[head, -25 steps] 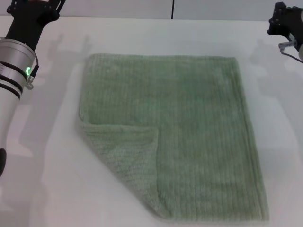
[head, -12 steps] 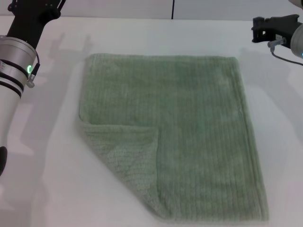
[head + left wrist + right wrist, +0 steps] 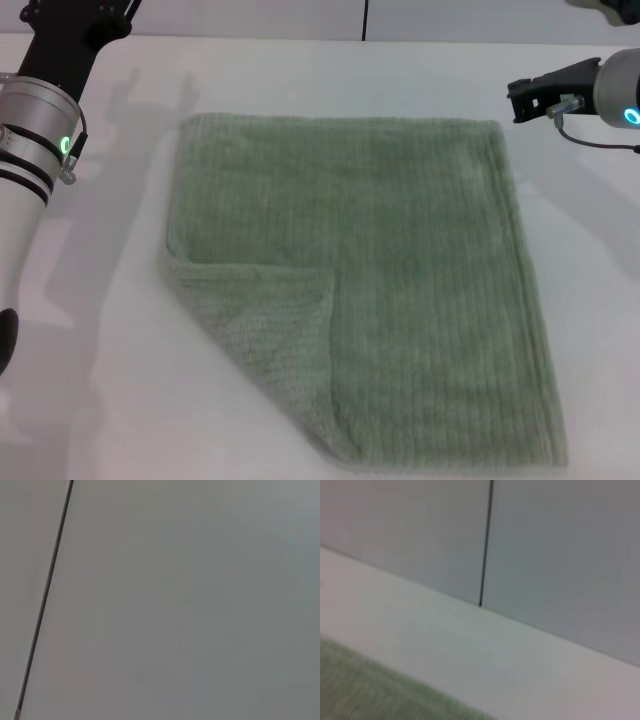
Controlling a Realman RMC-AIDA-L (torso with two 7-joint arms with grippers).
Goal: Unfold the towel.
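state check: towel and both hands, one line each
towel: flat on the table, not fully unfolded; near-left corner folded over onto the top, nothing gripping it
right hand: off the towel's far-right corner, not touching it; open or shut unclear
left hand: at the far left, away from the towel, mostly out of frame

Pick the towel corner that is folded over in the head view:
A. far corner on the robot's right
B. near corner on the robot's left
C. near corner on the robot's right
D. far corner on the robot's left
B: the towel lies flat on the table except at its near corner on the robot's left, where a triangular flap is doubled back over the cloth.
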